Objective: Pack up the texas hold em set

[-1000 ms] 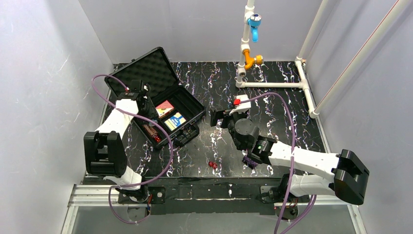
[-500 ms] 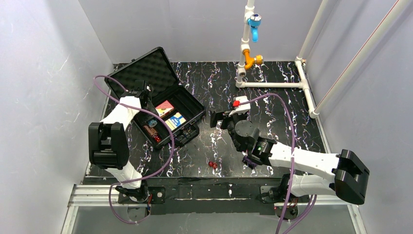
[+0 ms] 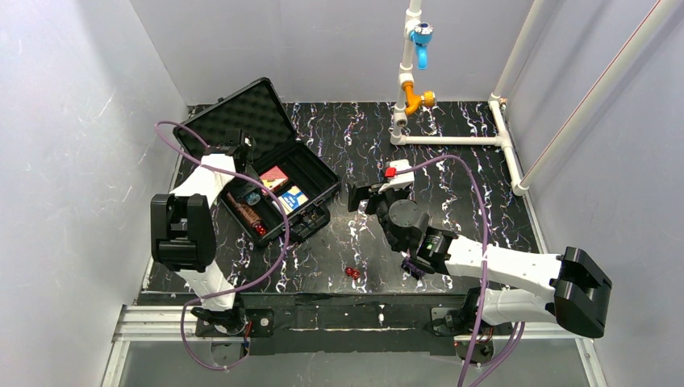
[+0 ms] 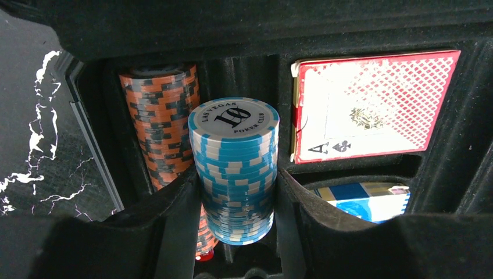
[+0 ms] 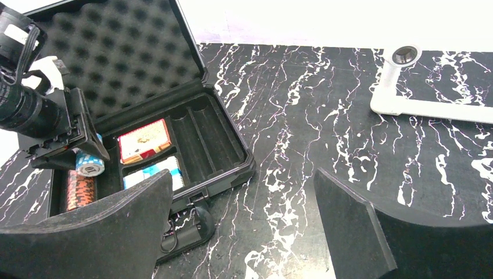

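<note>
Well, the black marble-look desk (image 3: pixel 452 185) carries the black hard plastic case (image 3: pixel 319 173), which lies open at the left with its bumpy foam lid (image 3: pixel 242 113) tipped back. The right gripper (image 5: pixel 244 192) hangs over the middle of the desk with its jaws wide apart and nothing in them. The left gripper (image 4: pixel 235 197) is down inside the case, clamped on the sides of the tall stack of blue and white round chips (image 4: pixel 235 151). That stack sits just beside the stack of brown and black chips (image 4: pixel 163 116), with the flat red card box (image 4: pixel 372 104) and the flat blue card box (image 4: pixel 363 200) in their slots on the other side. I cannot tell if the bottom of the blue stack touches the case floor. The big worry is that the chips are loose and only squeezed from two sides. If the gripper lets go while the stack is up on its end, the chips could slide apart and spill. Some might land on the card boxes, and then the lid may not close flat. A push sideways could also bump the brown stack out of its groove. The small red dice (image 3: pixel 352 273) lie out on the desk near the front, well apart from the case, and could be forgotten.
</note>
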Tool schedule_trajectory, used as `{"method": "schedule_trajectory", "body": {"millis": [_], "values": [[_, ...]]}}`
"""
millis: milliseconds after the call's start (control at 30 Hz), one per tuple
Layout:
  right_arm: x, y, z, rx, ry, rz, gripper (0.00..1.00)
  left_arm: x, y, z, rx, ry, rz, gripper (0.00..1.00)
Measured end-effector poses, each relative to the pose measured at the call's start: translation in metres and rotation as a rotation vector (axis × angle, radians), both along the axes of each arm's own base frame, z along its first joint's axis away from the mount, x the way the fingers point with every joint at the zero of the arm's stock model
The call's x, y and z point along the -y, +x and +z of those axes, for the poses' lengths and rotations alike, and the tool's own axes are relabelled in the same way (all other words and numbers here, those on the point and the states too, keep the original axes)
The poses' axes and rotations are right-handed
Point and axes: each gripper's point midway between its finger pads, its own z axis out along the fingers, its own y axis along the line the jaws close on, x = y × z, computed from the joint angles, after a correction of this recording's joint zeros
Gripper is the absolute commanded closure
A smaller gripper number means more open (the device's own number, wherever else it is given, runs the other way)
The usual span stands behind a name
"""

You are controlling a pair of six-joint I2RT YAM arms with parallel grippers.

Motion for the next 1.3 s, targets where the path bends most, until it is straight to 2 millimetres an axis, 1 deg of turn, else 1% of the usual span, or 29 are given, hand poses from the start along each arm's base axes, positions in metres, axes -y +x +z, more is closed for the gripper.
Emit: {"method": "schedule_trajectory", "body": {"millis": [33,100,167,233,333,500,567,667,800,867,967,1067,1167,1300], "values": [[0.0,0.0,0.0,0.001,-0.001,0.001,0.02,0.0,0.002,-0.001,-0.001,0.001,0.0,0.48],[-0.001,-0.001,0.0,0.001,-0.003,0.003,0.02,-0.001,0.003,-0.002,-0.003,0.004,0.002,0.36],[-0.001,-0.002,0.0,0.002,-0.005,0.006,0.02,0.001,0.007,0.0,0.013,0.004,0.002,0.3],[-0.002,-0.002,0.0,0.004,-0.008,0.008,0.02,0.0,0.01,0.003,0.025,0.014,0.006,0.29],[-0.002,-0.003,0.001,0.005,-0.008,0.01,0.02,-0.004,0.009,0.005,0.026,0.034,0.011,0.35],[-0.003,-0.004,0.001,0.006,-0.011,0.015,0.02,-0.008,0.001,0.013,0.027,0.073,-0.033,0.55],[-0.003,-0.004,0.001,0.006,-0.011,0.015,0.02,-0.003,-0.003,0.019,0.039,0.086,-0.08,0.61],[-0.003,-0.004,0.0,0.006,-0.01,0.015,0.02,0.011,-0.009,0.028,0.063,0.099,-0.164,0.68],[-0.001,-0.006,0.001,0.012,-0.002,0.013,0.02,0.029,-0.021,0.031,0.068,0.097,-0.267,0.76],[-0.002,-0.008,0.001,0.013,-0.001,0.019,0.02,0.034,-0.024,0.028,0.061,0.088,-0.299,0.8],[-0.004,-0.01,0.001,0.015,0.001,0.025,0.02,0.036,-0.029,0.022,0.043,0.083,-0.324,0.82],[-0.003,-0.011,-0.001,0.017,-0.005,0.026,0.02,0.037,-0.035,0.014,0.019,0.078,-0.336,0.9],[-0.002,-0.012,0.0,0.021,-0.004,0.023,0.02,0.037,-0.034,0.007,0.007,0.076,-0.341,0.95],[-0.003,-0.014,0.003,0.028,-0.002,0.027,0.02,0.038,-0.032,-0.005,-0.022,0.08,-0.351,0.96]]}}
